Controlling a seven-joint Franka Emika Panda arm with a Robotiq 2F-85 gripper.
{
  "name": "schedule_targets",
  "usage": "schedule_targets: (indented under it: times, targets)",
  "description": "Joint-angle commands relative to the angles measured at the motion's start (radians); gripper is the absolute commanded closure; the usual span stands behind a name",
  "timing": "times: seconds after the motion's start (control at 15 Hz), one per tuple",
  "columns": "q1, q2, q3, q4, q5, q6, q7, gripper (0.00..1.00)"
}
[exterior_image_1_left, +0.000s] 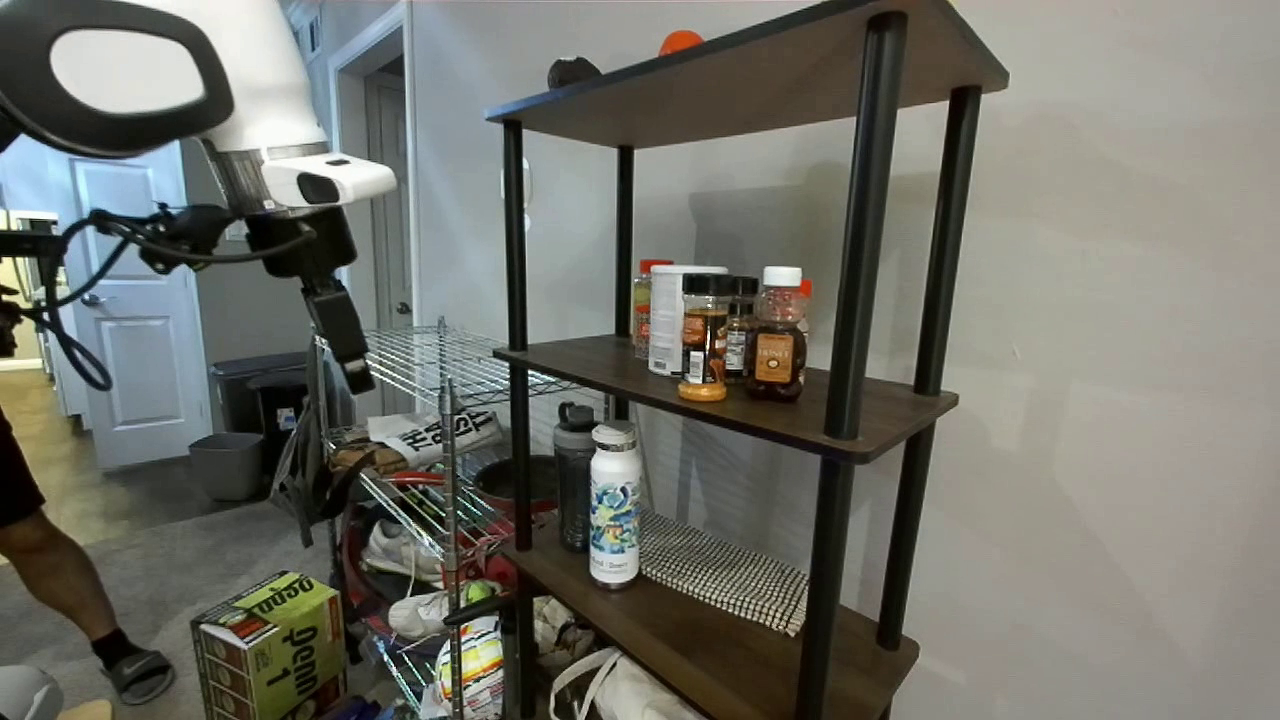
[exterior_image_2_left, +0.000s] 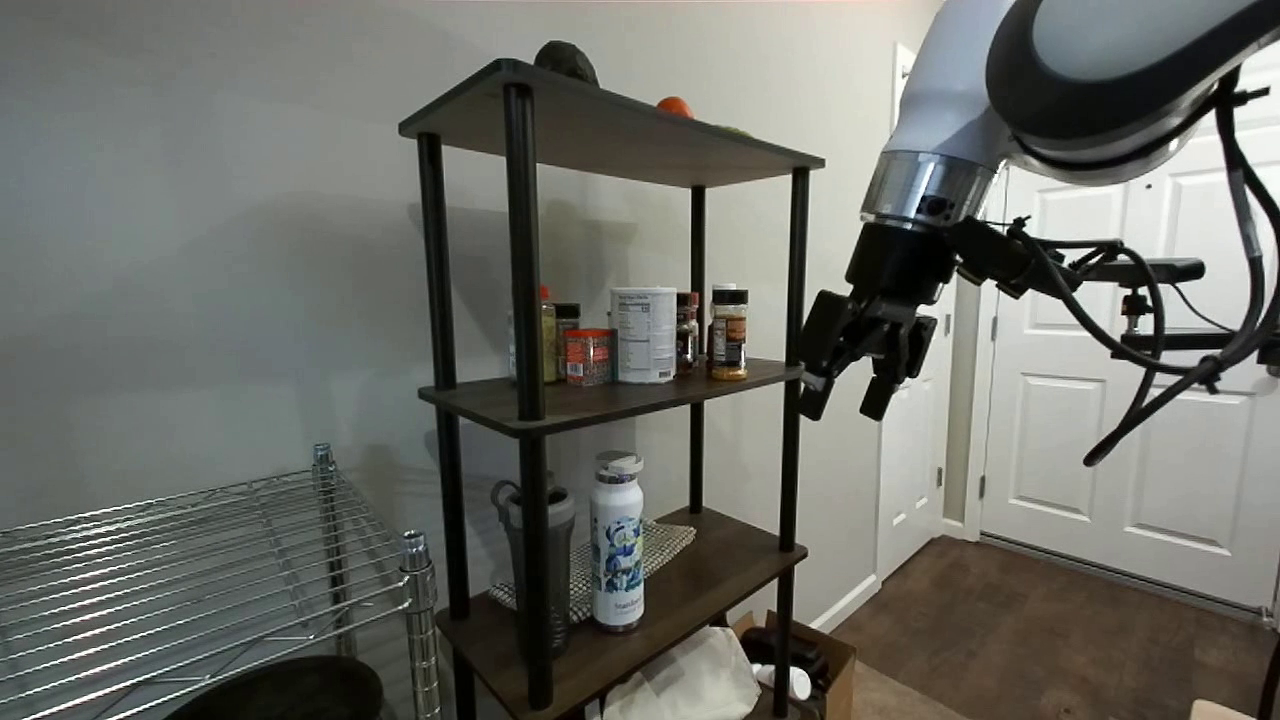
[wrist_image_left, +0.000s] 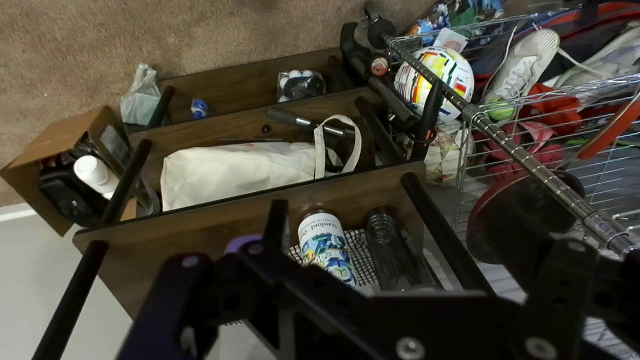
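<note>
Black gripper, jaws wide apart and empty, hangs in midair near brown shelf unit. Seasoning jars on middle shelf, white bottle on lower shelf. Wire rack alongside, pale wall, white door.

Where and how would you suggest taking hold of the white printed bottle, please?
I'd grip the white printed bottle around its middle, coming in level from the open front. It stands upright with a rounded, straight-sided body; the shelf above it would likely bar a descent, and the dark bottle stands close on one side.
</note>
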Motion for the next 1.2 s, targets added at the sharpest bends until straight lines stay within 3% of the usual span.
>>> schedule_targets:
  times: [0.0,0.47,1.13]
  targets:
    - [0.008,0.05,0.045,0.028,-0.01,0.051,0.051,0.0]
    - [0.003,0.11,0.059,0.071,-0.005,0.169,0.091,0.0]
    - [0.013,0.184,-0.029,0.119,0.017,0.319,0.067,0.0]
